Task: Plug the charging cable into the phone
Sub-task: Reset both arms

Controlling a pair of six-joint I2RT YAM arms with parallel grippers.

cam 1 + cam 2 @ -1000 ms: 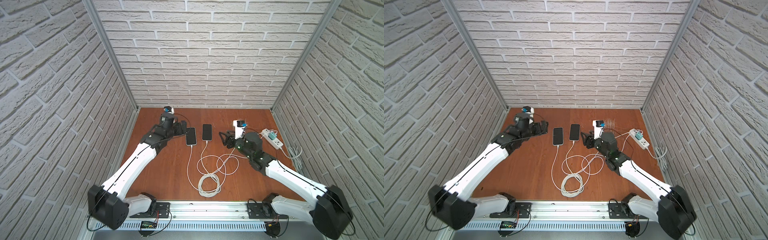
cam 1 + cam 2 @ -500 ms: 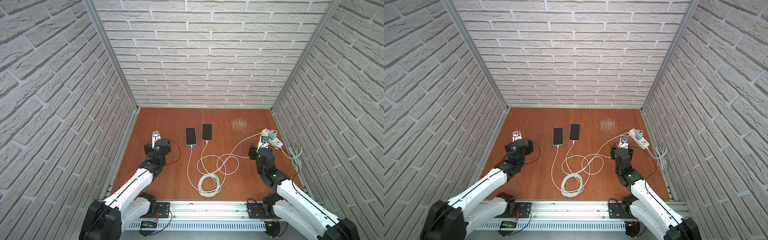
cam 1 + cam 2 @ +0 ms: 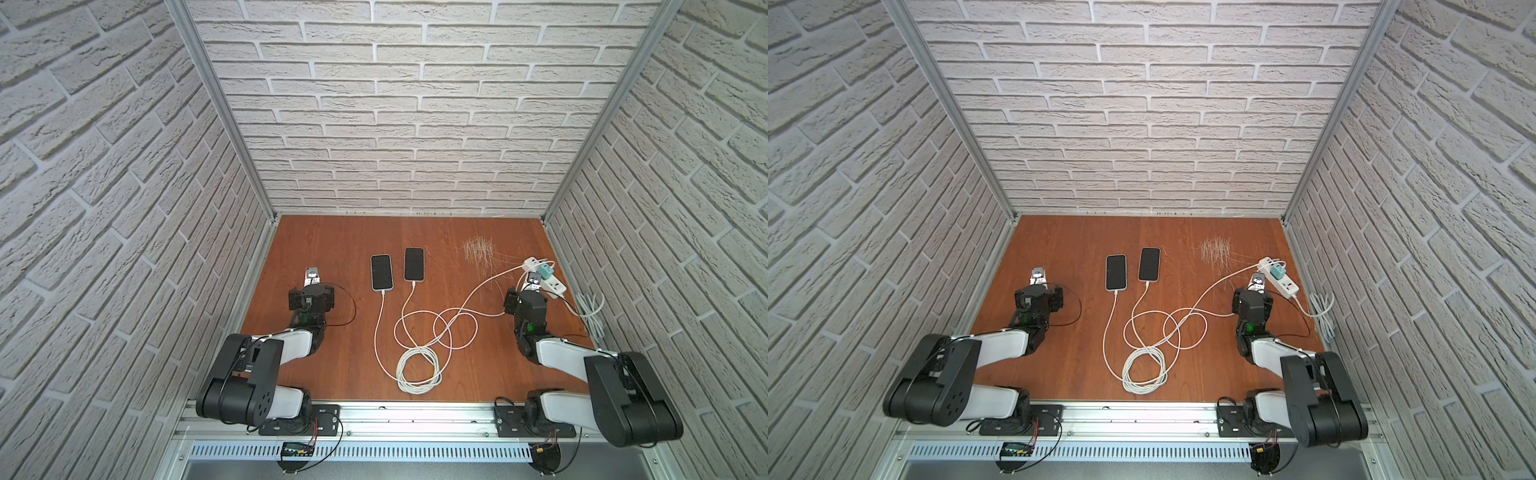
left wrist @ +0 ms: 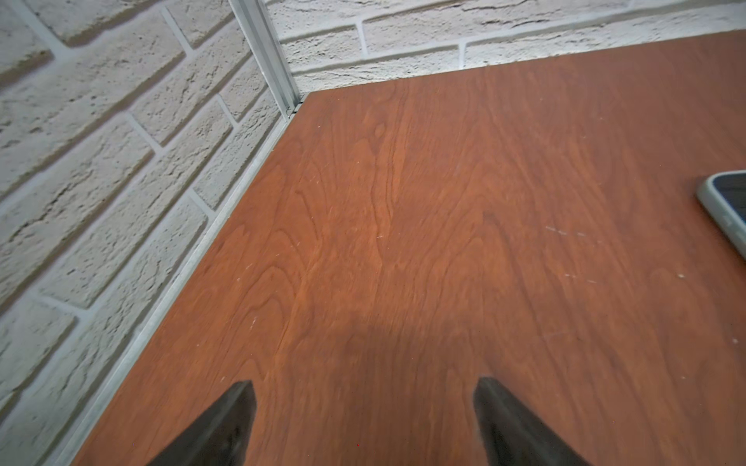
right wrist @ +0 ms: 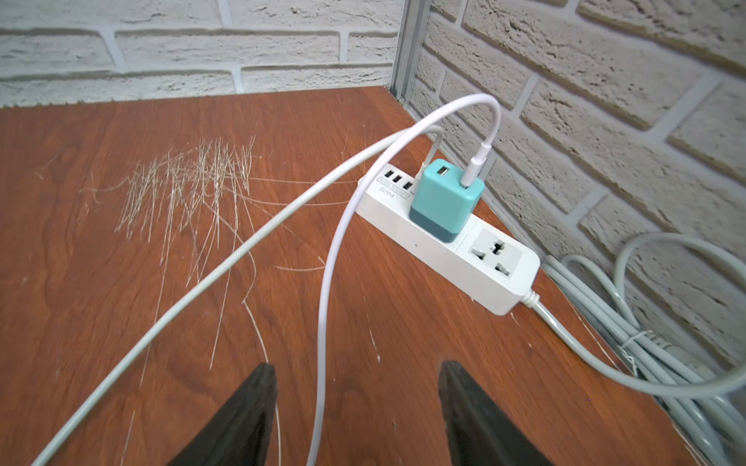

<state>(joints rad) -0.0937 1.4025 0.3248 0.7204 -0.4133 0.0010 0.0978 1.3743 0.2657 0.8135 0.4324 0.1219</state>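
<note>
Two dark-screened phones lie side by side mid-table in both top views, the left phone (image 3: pixel 381 272) (image 3: pixel 1116 272) and the right phone (image 3: pixel 414 264) (image 3: pixel 1149 264). A white charging cable meets each phone's near end, at one plug (image 3: pixel 382 292) and the other plug (image 3: pixel 413 284). The slack lies looped and coiled (image 3: pixel 417 370). My left gripper (image 3: pixel 311 296) (image 4: pixel 365 387) is open over bare wood, with a phone corner (image 4: pixel 726 205) at the frame edge. My right gripper (image 3: pixel 527 300) (image 5: pixel 357 371) is open, and one cable (image 5: pixel 325 290) runs loose between its fingers.
A white power strip (image 5: pixel 496 258) (image 3: pixel 550 282) with a teal charger (image 5: pixel 444 201) sits by the right wall. A bundled grey mains cord (image 5: pixel 646 347) lies beside it. Pale loose fibres lie on the wood. Brick walls enclose three sides, and a metal rail (image 3: pixel 415 415) runs along the front.
Both arms have pulled back from beside the phones toward the front rail and folded in. The phones and cables have not moved.
</note>
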